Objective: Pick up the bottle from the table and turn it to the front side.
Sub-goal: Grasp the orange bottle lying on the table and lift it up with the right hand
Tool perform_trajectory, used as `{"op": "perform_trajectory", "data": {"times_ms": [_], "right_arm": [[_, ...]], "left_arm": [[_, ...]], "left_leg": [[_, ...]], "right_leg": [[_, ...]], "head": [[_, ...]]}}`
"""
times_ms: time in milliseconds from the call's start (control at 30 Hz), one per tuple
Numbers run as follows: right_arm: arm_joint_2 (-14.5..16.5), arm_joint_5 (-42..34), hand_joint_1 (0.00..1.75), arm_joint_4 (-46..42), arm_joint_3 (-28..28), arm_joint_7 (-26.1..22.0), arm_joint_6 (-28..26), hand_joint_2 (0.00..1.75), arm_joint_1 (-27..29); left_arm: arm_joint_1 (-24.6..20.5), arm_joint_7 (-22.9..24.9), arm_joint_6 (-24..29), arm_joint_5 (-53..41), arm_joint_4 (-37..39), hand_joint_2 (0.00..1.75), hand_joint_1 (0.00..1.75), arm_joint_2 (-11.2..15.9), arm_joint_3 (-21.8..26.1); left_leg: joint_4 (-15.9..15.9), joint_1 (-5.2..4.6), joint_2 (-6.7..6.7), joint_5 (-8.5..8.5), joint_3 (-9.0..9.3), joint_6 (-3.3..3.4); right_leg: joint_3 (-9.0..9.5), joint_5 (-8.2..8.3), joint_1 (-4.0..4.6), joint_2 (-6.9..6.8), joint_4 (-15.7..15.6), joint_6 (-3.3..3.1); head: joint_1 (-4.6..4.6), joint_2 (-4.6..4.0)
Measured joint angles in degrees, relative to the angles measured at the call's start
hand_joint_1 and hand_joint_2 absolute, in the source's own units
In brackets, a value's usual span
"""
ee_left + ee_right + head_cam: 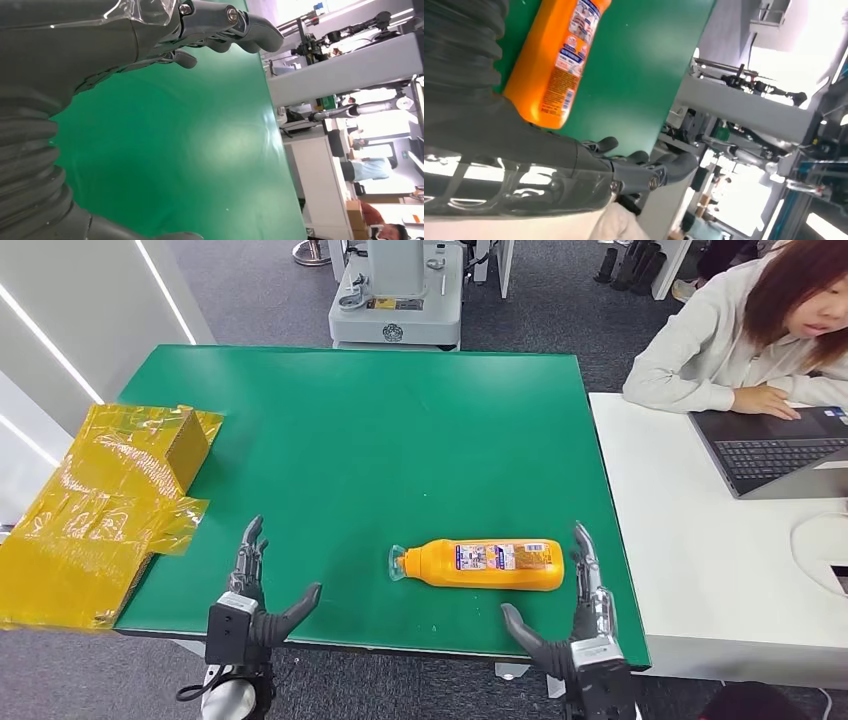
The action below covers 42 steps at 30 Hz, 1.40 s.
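Observation:
An orange bottle (486, 564) with a clear cap lies on its side near the front edge of the green table (380, 440), cap toward the left, its printed label facing up. In the right wrist view the bottle (559, 65) lies just beyond my hand. My right hand (580, 625) hovers open at the table's front edge, close to the bottle's base, fingers spread and holding nothing. Well left of the bottle, my left hand (250, 600) is open too, over the front-left part of the table, thumb pointing toward the bottle. The left hand's fingers (215, 30) are above bare green surface.
Crinkled yellow plastic wrapping with a box (110, 490) covers the table's left edge. A white table (700, 570) adjoins on the right, where a person (750, 330) works at a laptop (775, 450). A grey machine base (395, 295) stands behind the table.

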Motion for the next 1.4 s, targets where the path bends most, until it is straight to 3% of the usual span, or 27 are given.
{"op": "perform_trajectory", "data": {"times_ms": [200,433,700,1067,1400], "right_arm": [[-2.4,10.7,0.00,2.0,-0.8,13.8,13.8,1.75,-8.9],[-6.7,9.0,0.00,9.7,1.0,23.0,30.7,1.75,-21.7],[-11.3,10.2,0.00,15.8,8.7,30.9,47.0,1.75,-34.1],[-15.0,7.1,0.00,19.7,18.8,34.0,59.2,1.75,-42.7],[-18.5,7.8,0.00,20.3,24.5,35.0,60.5,1.75,-44.9]], "left_arm": [[-2.0,-0.2,-2.6,-0.3,2.0,1.75,0.00,-0.9,-0.6],[-4.9,0.0,-5.6,-0.5,5.0,1.75,0.00,-1.6,-2.4],[-7.1,0.6,-6.6,0.0,7.4,1.75,0.00,-2.0,-3.9],[-7.4,2.9,-6.6,-0.4,8.2,1.75,0.00,-2.3,-4.2],[-6.8,5.4,-6.7,-1.8,7.7,1.75,0.00,-2.7,-4.2]], "left_leg": [[0.0,0.00,0.14,0.03,0.04,-0.01],[0.0,-0.01,0.12,0.09,0.03,0.06],[0.0,-0.02,0.11,0.09,0.01,0.06],[0.0,-0.02,0.09,0.09,0.00,0.06],[0.0,-0.02,0.05,0.08,0.00,0.06]], "right_leg": [[-0.01,0.08,0.00,0.15,0.0,-0.03],[0.00,0.13,-0.01,0.11,0.0,-0.06],[-0.02,0.13,-0.01,0.11,0.0,-0.06],[-0.03,0.13,-0.01,0.09,0.0,-0.06],[-0.02,0.13,-0.01,0.08,0.0,-0.06]], "head": [[0.00,0.00],[0.01,0.00],[0.00,0.00],[0.00,0.00],[0.00,0.00]]}}
